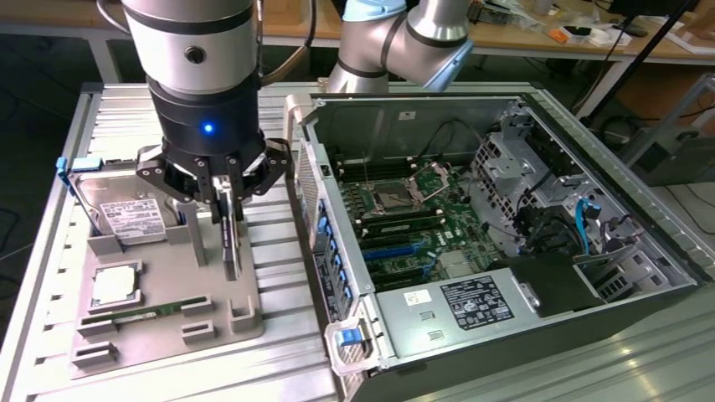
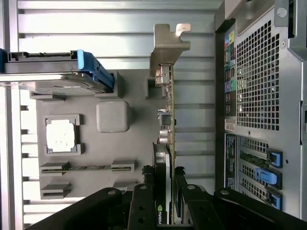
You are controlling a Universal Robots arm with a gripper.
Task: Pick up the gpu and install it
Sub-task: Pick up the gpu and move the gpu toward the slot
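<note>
The gpu (image 1: pixel 231 243) stands on edge over the gray fixture tray (image 1: pixel 167 322) on the tabletop (image 1: pixel 293 356). The pincer (image 1: pixel 229 197) pinches its upper edge, one finger on each face. The hard drive (image 1: pixel 129 213) sits near it on the tray. The open computer case (image 1: pixel 503 251) stands at the exterior view's right.

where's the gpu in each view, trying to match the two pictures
exterior view: gpu stands on edge in the gripper, at the grey tray on that view's left, beside the open case
wrist view: gpu seen edge-on, running from the gripper to its silver bracket, between tray and case
shared landmark: the hard drive with blue rails
</note>
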